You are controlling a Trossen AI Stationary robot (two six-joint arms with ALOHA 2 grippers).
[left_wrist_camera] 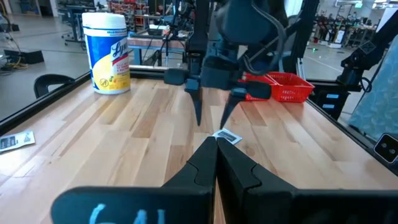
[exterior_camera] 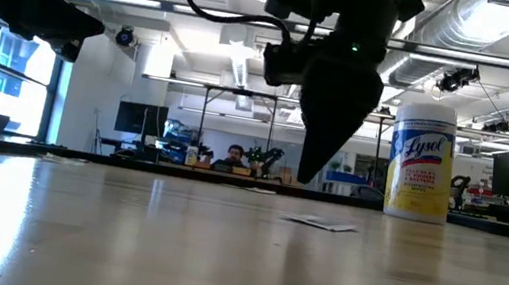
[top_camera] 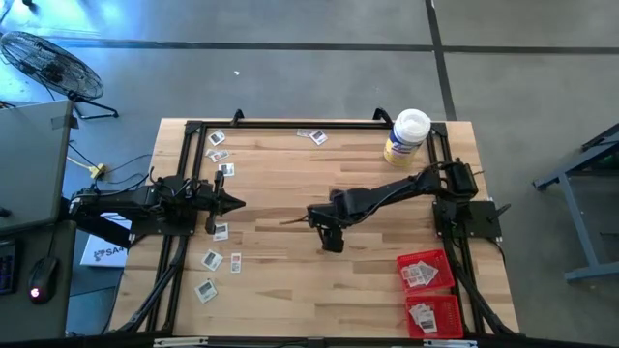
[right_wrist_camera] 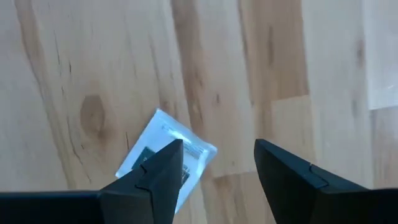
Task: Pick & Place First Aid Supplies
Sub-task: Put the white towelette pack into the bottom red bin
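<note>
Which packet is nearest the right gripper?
The lone packet on the table's middle, directly under the right gripper and its open jaws. The other packets lie along the left side and far edge.

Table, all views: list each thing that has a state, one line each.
Right gripper: open, poised over a packet.
Packet: flat on the wood, not gripped.
Left gripper: shut, empty, waiting at the table's left side.
Lysol wipes canister: upright, lid on.
Red trays: each holding packets.

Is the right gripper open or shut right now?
Open. The right gripper hangs over a packet lying flat on the table, fingers apart, nothing between them.
</note>
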